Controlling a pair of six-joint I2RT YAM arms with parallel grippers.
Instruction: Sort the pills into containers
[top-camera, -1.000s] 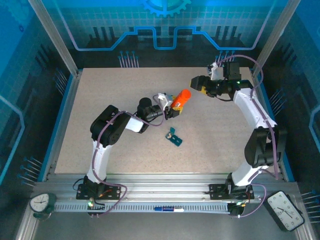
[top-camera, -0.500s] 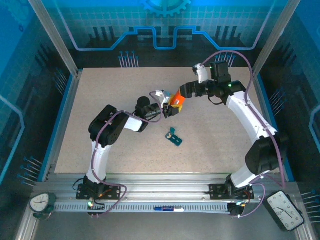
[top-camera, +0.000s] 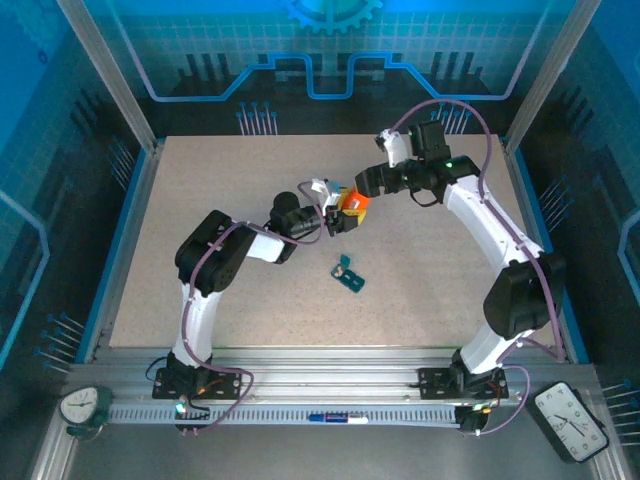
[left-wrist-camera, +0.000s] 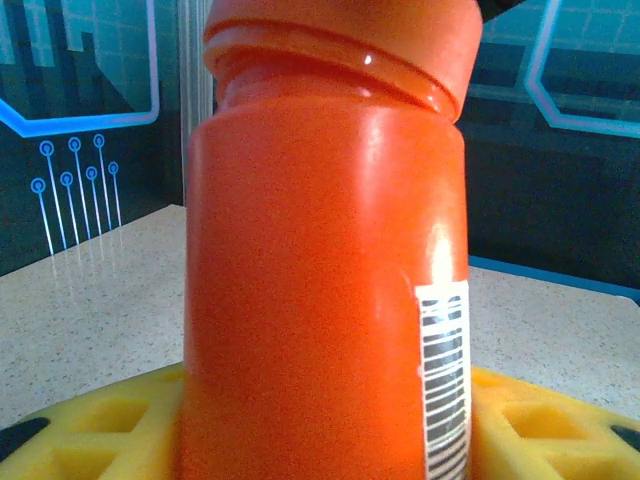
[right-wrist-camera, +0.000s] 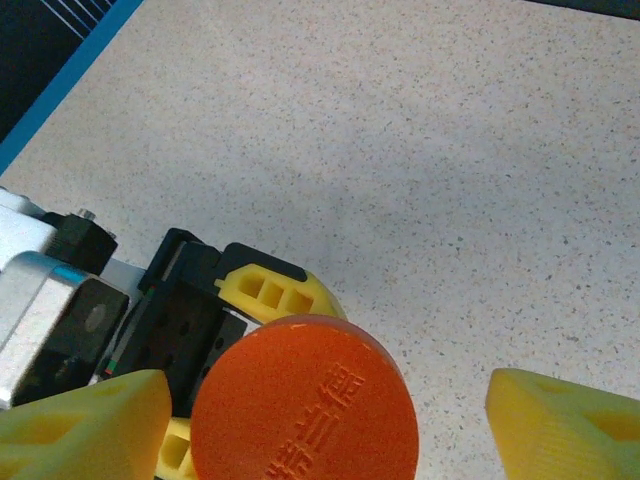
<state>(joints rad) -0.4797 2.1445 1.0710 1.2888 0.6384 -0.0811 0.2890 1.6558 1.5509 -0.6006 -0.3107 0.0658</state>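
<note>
Right gripper (top-camera: 363, 188) has edged in from 3 o'clock and now sits over the bottle (top-camera: 349, 204); a second ago it hung just off to that side. Left gripper (top-camera: 333, 214) has barely shifted. Its jaws are clamped on the bottle's body, holding it cap-up, probably to steady it so the other arm can work the cap (right-wrist-camera: 305, 400). Whether the bottle's base rests on the table (top-camera: 200, 200) I cannot tell.

From the right wrist, the yellow fingers (right-wrist-camera: 85, 425) stand at 9 and 3 o'clock of the cap with a gap on each side. They are spread around it and grip nothing. I judge this as lining up to close on the lid and twist it off.

Pill box (top-camera: 350, 276) lies on the table at 6 o'clock of the bottle, apart from it and untouched, so sorting seems not yet begun.
</note>
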